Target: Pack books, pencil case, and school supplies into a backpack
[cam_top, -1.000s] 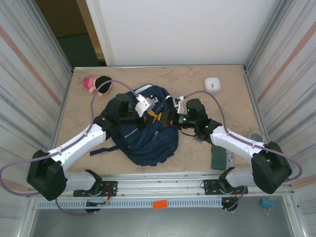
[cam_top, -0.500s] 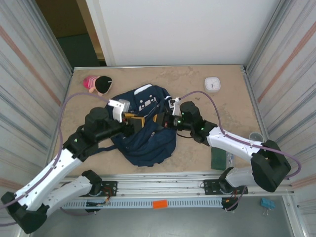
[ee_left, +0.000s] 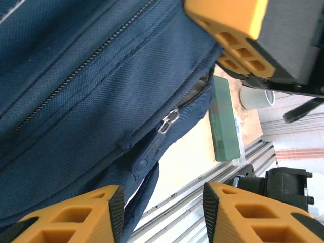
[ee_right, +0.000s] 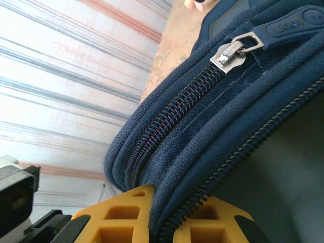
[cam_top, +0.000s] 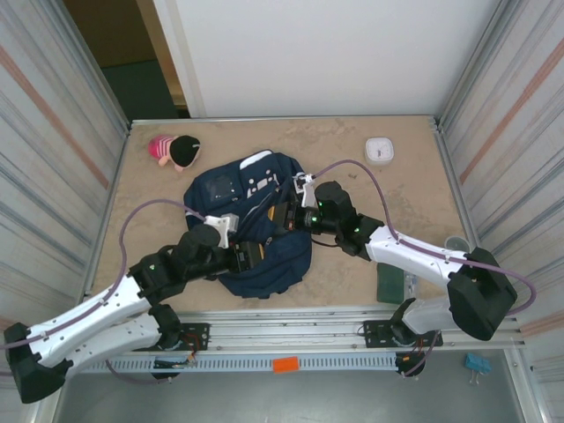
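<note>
The right gripper (ee_right: 168, 207) pinches the zipper edge of the backpack (cam_top: 280, 263), mid-table by the near edge. The left gripper (cam_top: 253, 256) hovers half open and empty. The green book (cam_top: 389, 282) lies unpacked by the near right corner, and what looks like a soft doll (cam_top: 174, 151) sits far left. Most packing remains.

Bright, even light is falling from above onto the bench (cam_top: 397, 185), leaving only soft, faint shadows beside the backpack (cam_top: 256, 220). The far white wall (cam_top: 308, 53) is glaring slightly. In the left wrist view the left hand (ee_left: 159, 207) is blurring at the frame edge. In the right wrist view the striped wall (ee_right: 76, 76) is softening out of focus.
</note>
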Available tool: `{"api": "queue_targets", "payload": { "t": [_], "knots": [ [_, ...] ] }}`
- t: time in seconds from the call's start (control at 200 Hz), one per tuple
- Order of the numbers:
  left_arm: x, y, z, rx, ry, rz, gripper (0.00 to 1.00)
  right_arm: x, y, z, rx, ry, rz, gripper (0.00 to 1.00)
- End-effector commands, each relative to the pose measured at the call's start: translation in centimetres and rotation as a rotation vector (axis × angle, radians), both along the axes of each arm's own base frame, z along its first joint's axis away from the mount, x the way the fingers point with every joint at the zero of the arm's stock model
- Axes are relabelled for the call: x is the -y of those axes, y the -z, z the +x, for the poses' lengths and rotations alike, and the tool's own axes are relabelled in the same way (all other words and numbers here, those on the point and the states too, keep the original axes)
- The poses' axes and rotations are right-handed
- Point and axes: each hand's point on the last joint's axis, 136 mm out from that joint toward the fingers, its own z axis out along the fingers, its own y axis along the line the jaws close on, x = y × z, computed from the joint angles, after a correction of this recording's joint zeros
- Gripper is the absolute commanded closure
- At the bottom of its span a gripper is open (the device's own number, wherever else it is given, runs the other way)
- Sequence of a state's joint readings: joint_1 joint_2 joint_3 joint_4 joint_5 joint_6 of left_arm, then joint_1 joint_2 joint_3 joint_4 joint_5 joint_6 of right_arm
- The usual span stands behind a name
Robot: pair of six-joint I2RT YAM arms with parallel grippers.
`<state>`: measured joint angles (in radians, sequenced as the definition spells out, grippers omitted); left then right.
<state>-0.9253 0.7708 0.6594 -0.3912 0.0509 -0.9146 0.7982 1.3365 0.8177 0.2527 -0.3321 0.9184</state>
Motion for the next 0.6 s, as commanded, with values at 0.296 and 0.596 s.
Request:
{"api": "queue_targets", "payload": {
  "t": [0.296, 0.596],
  "knots": [
    [1.6, 1.6, 0.1, -0.055, 0.022, 0.011, 0.54, -1.5, -5.6, 0.2, 0.167, -0.032, 0.091, 1.00],
    [2.1, 2.3, 1.0, -0.042, -0.006, 0.012, 0.57, -1.7, -5.9, -0.2, 0.183, -0.046, 0.098, 1.00]
  ]
}}
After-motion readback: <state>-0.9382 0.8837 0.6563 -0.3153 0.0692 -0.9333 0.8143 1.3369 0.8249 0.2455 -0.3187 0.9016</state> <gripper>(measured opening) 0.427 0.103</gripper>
